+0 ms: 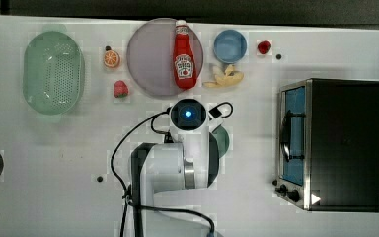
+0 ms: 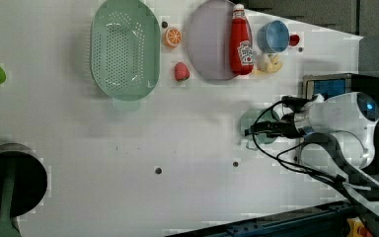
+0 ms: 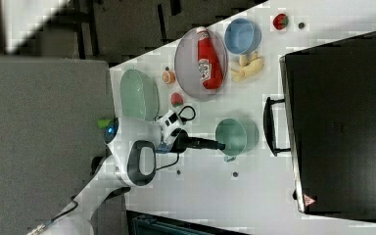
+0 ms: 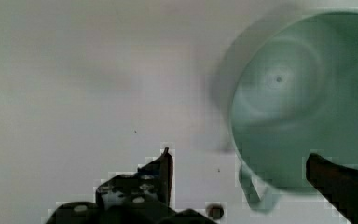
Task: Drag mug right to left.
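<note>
The green mug (image 3: pixel 236 135) stands upright on the white table (image 3: pixel 254 196), just off the toaster oven's handle. In the top view the mug (image 1: pixel 223 140) peeks out from under my wrist. My gripper (image 4: pixel 242 170) is open, low at the mug's (image 4: pixel 298 98) rim by its small handle. One of the fingers (image 4: pixel 164 170) is outside the wall and the other hangs over the mug's inside. In the right view my gripper (image 3: pixel 219 144) is just above the mug's edge. The left view puts my gripper (image 2: pixel 251 132) over the mug (image 2: pixel 252 122).
A toaster oven (image 1: pixel 335 143) stands close to the mug on the top view's right. Along the top view's far edge lie a plate (image 1: pixel 150 59) with a ketchup bottle (image 1: pixel 184 55), a blue bowl (image 1: pixel 230 46), banana (image 1: pixel 224 78), fruits and a pale green colander (image 1: pixel 53 71).
</note>
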### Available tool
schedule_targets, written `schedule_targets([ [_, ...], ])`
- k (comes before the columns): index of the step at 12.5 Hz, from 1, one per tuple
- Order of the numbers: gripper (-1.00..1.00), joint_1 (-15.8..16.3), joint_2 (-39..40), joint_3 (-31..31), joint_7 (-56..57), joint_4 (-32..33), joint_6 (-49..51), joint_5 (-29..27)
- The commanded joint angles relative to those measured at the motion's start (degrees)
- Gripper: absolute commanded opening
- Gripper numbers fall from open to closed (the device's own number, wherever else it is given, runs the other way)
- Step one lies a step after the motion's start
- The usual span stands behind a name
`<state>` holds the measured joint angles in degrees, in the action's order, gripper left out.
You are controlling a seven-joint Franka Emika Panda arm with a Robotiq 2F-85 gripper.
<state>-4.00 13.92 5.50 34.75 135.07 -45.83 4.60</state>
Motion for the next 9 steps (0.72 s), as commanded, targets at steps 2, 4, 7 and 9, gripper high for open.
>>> schedule_targets([
  [2,1.00,0.8,3.3,0.1,4.1,0.0,-8.9,1.3],
  [4,0.92,1.2,5.2,0.1,4.1,1.4,-14.4,1.4],
  [7,0.18,1.4,5.5,0.0,4.0,3.5,-17.4,1.4],
  [9,-0.27,1.4,5.1,-0.1,4.0,3.5,-17.4,1.4],
])
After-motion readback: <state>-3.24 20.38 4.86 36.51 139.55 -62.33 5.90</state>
